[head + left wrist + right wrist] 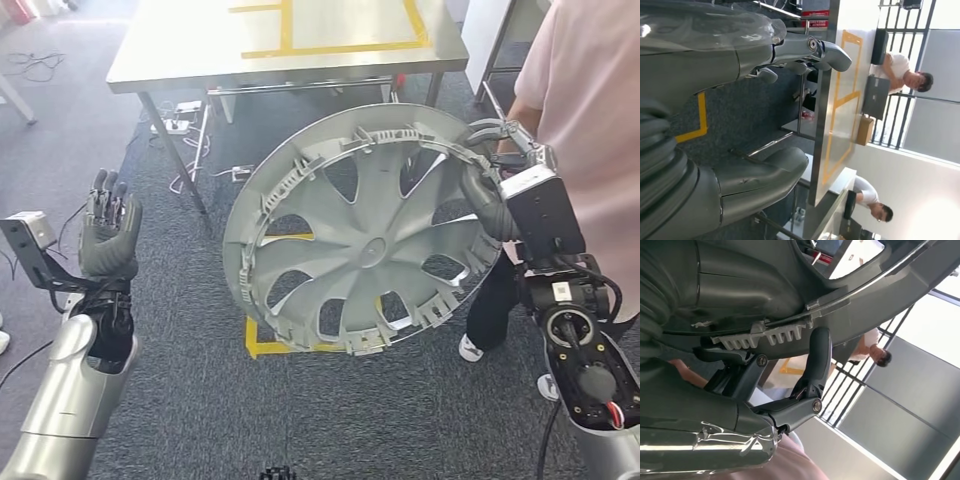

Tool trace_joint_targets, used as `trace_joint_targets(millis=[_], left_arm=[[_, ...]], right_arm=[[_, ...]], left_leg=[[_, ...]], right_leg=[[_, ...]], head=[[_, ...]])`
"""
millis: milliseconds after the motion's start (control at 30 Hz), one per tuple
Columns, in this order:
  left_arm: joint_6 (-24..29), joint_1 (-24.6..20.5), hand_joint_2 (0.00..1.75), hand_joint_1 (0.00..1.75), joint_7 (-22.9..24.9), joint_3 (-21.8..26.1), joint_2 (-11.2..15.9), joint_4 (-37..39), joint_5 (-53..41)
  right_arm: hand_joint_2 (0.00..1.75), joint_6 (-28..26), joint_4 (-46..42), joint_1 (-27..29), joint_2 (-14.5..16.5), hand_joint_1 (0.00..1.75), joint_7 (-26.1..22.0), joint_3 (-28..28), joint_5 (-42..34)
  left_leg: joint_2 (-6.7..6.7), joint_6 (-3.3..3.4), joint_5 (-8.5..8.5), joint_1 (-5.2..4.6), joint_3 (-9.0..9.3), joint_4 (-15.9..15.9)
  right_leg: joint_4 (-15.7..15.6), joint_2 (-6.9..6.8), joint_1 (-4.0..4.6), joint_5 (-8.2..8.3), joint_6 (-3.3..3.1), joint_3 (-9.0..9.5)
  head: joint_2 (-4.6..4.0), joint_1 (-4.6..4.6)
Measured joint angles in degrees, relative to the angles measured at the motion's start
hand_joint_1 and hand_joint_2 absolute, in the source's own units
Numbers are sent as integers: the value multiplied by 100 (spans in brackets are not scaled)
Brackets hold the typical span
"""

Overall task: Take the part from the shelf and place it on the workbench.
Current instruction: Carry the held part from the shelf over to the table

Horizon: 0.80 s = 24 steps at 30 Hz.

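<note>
A large silver hubcap (370, 235), its ribbed back side facing me, hangs tilted above the carpet in the middle of the head view. My right hand (490, 185) grips its right rim; in the right wrist view the fingers (819, 360) hook over the clipped rim of the hubcap (866, 295). My left hand (109, 230) is raised at the left, well apart from the hubcap, fingers apart and holding nothing; the left wrist view shows its thumb and fingers (821, 50) spread. The steel workbench (189, 50) with yellow tape lines stands ahead, beyond the hubcap.
A person in a pink shirt (589, 130) stands close at the right, just behind my right hand. Cables and a power strip (177, 125) lie on the carpet under the workbench. Yellow tape (260, 345) marks the floor below the hubcap. Seated people (904, 72) are beyond the bench.
</note>
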Motion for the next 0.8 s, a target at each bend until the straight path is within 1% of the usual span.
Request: trace_joint_targets(millis=[33,67,100,167,200,233,267,300,333,367,400,433,467,500,533,567,600,633,667,700,733,767,800], left_arm=[[-3,-1,175,0,-1,-1,0,9,0],[-6,-3,175,0,-1,-1,0,14,0],[-9,-4,175,0,-2,-1,0,15,0],[-9,-4,175,0,-2,-1,0,15,0],[-10,-5,175,0,-2,-1,0,16,0],[-20,-15,175,0,-11,0,-2,22,-5],[-30,-28,175,0,-28,1,-5,29,-11],[-40,-44,175,0,-48,1,-11,37,-21],[-50,-60,175,0,-67,1,-17,48,-30],[-51,-63,175,0,-76,1,-22,56,-34],[-53,-57,175,0,-78,1,-26,68,-37],[-55,-45,175,0,-78,1,-29,81,-37],[-55,-28,175,0,-77,1,-34,97,-37],[-55,-15,175,0,-77,1,-39,111,-37],[-55,-8,175,0,-77,1,-46,122,-37],[-55,-5,175,0,-77,1,-52,131,-37],[-55,-3,175,0,-77,1,-56,137,-38],[-55,1,175,0,-77,1,-59,142,-39],[-54,3,175,0,-77,1,-60,146,-41],[-53,7,175,0,-73,1,-60,150,-44],[-50,9,175,0,-69,1,-61,152,-48],[-47,6,175,0,-65,1,-61,148,-51],[-44,5,175,0,-61,1,-63,143,-53]], right_arm=[[175,-1,3,-1,0,175,-2,0,0],[175,-1,4,-3,0,175,-4,0,0],[175,-2,4,-4,0,175,-6,0,0],[175,-2,4,-4,0,175,-6,0,0],[175,-2,4,-6,0,175,-7,0,-1],[175,-6,9,-12,0,175,-13,1,-5],[175,-13,17,-15,0,175,-21,1,-9],[175,-21,28,-18,0,175,-31,2,-13],[175,-28,41,-21,0,175,-43,4,-18],[175,-34,50,-16,0,175,-50,3,-22],[175,-37,58,-10,0,175,-55,4,-28],[175,-39,68,0,0,175,-56,4,-32],[175,-41,78,12,0,175,-56,4,-34],[175,-41,90,22,0,175,-56,5,-33],[175,-41,100,28,0,175,-56,6,-32],[175,-41,106,29,0,175,-57,5,-32],[175,-40,112,31,0,175,-60,6,-32],[175,-41,119,33,0,175,-66,6,-33],[175,-39,126,38,1,175,-71,9,-37],[175,-37,133,44,1,175,-74,10,-39],[175,-36,138,46,2,175,-77,9,-39],[175,-33,139,44,2,175,-78,8,-38],[175,-33,139,39,2,175,-83,5,-34]], left_leg=[[0,46,194,-24,46,-208],[0,80,338,-43,106,-391],[0,96,403,-50,142,-484],[0,99,415,-52,148,-501],[0,119,481,-62,190,-607],[16,178,540,-104,321,-879],[25,236,580,-129,508,-1202],[30,294,602,-153,709,-1518],[32,341,559,-167,889,-1747],[15,348,511,-147,992,-1810],[2,355,469,-145,1053,-1821],[-12,357,419,-142,1109,-1823],[-28,350,363,-140,1171,-1820],[-44,340,305,-138,1240,-1814],[-61,327,240,-135,1316,-1804],[-75,311,171,-130,1398,-1790],[-85,292,97,-127,1466,-1775],[-94,266,31,-127,1520,-1754],[-102,239,-18,-129,1541,-1742],[-108,209,-51,-127,1544,-1733],[-114,184,-66,-128,1548,-1728],[-115,162,-75,-126,1539,-1714],[-103,133,-65,-121,1495,-1612]], right_leg=[[-1,-6,20,-36,-5,50],[-2,-11,33,-61,-8,86],[-3,-13,38,-71,-9,103],[-3,-13,39,-73,-9,106],[-5,-16,43,-85,-9,121],[-36,-26,44,-117,6,158],[-42,-42,42,-142,45,191],[24,-52,40,-164,85,200],[193,-59,34,-192,129,141],[517,-56,30,-238,168,-21],[897,-48,27,-340,186,-244],[1249,-45,22,-484,210,-494],[1485,-45,16,-609,236,-707],[1531,-46,8,-657,256,-834],[1388,-47,-1,-575,271,-877],[1060,-47,-9,-331,280,-841],[636,-46,-14,45,276,-776],[256,-43,-6,347,256,-717],[-15,-34,6,578,219,-654],[-149,-27,22,685,169,-623],[-173,-24,41,654,119,-596],[-189,-22,40,654,72,-547],[-213,-24,31,642,41,-507]], head=[[-1,-20],[-1,-32],[-2,-37],[-1,-38],[-1,-43],[0,-43],[1,-48],[0,-50],[0,-37],[0,-16],[-1,18],[0,52],[0,83],[0,109],[1,132],[1,161],[1,192],[0,213],[1,230],[0,235],[0,230],[0,230],[0,222]])
